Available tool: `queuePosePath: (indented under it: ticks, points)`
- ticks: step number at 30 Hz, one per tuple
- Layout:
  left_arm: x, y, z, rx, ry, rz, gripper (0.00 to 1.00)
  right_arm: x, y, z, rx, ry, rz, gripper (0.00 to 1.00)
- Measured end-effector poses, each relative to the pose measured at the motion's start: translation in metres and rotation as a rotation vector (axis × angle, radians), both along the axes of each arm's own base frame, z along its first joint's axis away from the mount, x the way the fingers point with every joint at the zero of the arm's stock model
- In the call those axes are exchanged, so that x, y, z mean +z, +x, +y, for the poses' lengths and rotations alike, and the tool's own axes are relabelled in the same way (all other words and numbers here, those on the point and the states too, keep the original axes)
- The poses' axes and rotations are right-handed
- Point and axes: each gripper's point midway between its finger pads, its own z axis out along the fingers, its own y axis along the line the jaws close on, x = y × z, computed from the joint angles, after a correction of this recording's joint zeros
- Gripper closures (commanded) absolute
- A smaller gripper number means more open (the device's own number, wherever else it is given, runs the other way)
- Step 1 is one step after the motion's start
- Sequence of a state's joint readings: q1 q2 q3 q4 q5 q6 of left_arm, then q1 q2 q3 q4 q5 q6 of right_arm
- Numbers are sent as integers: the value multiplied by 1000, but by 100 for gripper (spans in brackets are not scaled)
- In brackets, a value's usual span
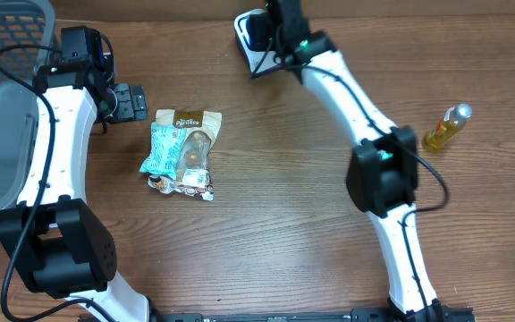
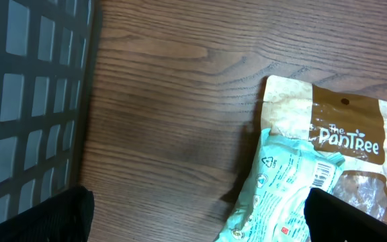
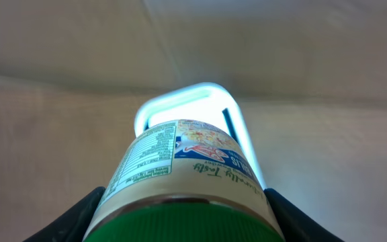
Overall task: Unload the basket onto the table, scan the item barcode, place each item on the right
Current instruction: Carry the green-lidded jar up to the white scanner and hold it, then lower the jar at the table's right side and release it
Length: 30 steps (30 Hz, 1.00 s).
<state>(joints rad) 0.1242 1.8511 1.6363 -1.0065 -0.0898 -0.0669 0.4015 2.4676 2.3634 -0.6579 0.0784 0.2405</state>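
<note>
From overhead, my right gripper (image 1: 274, 29) reaches to the far edge of the tabletop (image 1: 275, 215), up against the scanner (image 1: 250, 34). What it carries is hidden under the arm here. My left gripper (image 1: 130, 101) sits wide and empty just beside a brown pouch (image 1: 189, 121) and a teal packet (image 1: 162, 148), probably kept clear while the other arm works.

In the left wrist view, nothing lies between my fingers (image 2: 52, 218). The basket (image 2: 25, 101) is at one side and the packets at the other.

In the right wrist view, I clamp a jar (image 3: 180, 168) by its green lid (image 3: 180, 225), with the far end aimed at the glowing scanner so the label meets the light. I see no barcode on the side facing me, so I judge it may need turning.
</note>
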Motion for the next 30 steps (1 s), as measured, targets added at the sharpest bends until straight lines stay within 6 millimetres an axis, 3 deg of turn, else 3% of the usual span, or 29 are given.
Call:
queuePosePath:
  ticks: [6,9,12,23,27,30]
  points:
    - [0,0,0,0,0,0,0,23,-76,-73,-100,-76,301,88]
    - [0,0,0,0,0,0,0,9,-119,-115,-160,-137,507,88]
    - [0,0,0,0,0,0,0,-10,-148,-144,-209,-181,669,87]
    - [0,0,0,0,0,0,1,-85,-186,-192,-293,-225,917,76]
    - [0,0,0,0,0,0,0,-103,-194,-208,-323,-232,957,71]
    - [0,0,0,0,0,0,0,-113,-198,-218,-345,-230,974,43]
